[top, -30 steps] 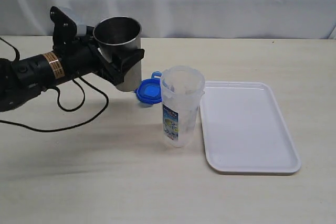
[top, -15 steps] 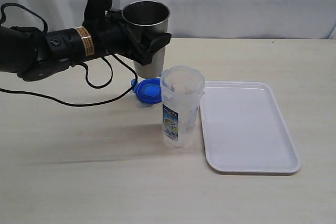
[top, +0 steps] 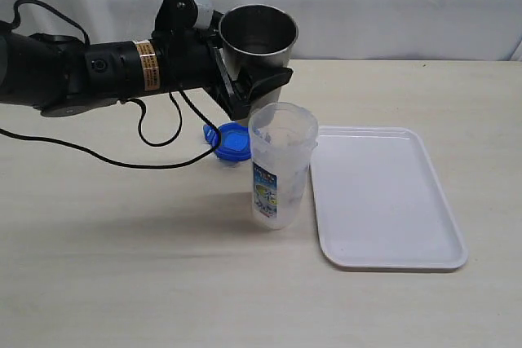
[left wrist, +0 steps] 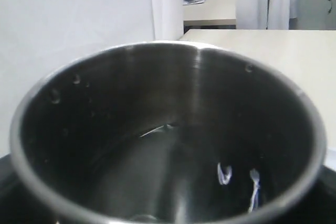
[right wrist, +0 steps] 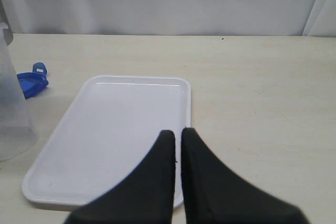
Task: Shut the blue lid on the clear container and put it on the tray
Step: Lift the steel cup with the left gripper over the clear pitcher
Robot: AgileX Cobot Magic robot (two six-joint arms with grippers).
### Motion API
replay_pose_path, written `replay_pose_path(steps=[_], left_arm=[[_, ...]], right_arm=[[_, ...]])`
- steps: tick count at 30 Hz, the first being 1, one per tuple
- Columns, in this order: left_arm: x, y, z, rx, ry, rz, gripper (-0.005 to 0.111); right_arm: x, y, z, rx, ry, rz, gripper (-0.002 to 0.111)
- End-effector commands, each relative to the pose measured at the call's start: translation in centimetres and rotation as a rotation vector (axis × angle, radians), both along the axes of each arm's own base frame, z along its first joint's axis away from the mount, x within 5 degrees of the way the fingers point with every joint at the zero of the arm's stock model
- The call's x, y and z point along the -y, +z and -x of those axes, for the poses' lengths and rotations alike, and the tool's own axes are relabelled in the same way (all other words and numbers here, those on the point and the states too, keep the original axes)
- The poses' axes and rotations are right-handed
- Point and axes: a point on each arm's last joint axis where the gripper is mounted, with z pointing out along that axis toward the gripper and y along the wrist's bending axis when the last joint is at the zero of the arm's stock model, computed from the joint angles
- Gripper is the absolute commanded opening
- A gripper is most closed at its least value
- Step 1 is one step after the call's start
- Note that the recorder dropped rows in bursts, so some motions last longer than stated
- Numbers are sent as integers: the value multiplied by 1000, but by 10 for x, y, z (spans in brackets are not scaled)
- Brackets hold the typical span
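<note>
The clear container (top: 281, 165) stands upright and uncovered just left of the white tray (top: 383, 197). On the table behind it, to its left, lies the blue lid (top: 232, 143). My left gripper (top: 259, 79) is shut on a steel cup (top: 258, 38), holding it upright in the air just behind the container's rim. The cup's dark inside (left wrist: 168, 140) fills the left wrist view. In the right wrist view my right gripper (right wrist: 177, 132) is shut and empty over the tray's (right wrist: 115, 124) near edge, with the container (right wrist: 10, 103) and lid (right wrist: 31, 82) off to the side.
A black cable (top: 155, 140) hangs from the left arm and loops back toward it in the air. A white curtain closes the back. Bare table lies in front of the container and right of the tray.
The left arm has carried the steel cup up and to the right, from beside the lid to just behind the container's rim. Container, lid and tray have not moved.
</note>
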Motion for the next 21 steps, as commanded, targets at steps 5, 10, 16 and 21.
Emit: replay_pose_path(steps=[5,10,16,21], left_arm=[[4,22,5,132,-71,67,0],[3,19,2,144,-46,18,0],[2,17,1,178,-34,-25,0],[2,17,1,237,-42,-56,0]], right_arm=[[0,0,0,5,-4,5,5],[0,0,0,5,-4,5,5],[0,0,0,5,-4,5,5],[0,0,0,5,-4,5,5]])
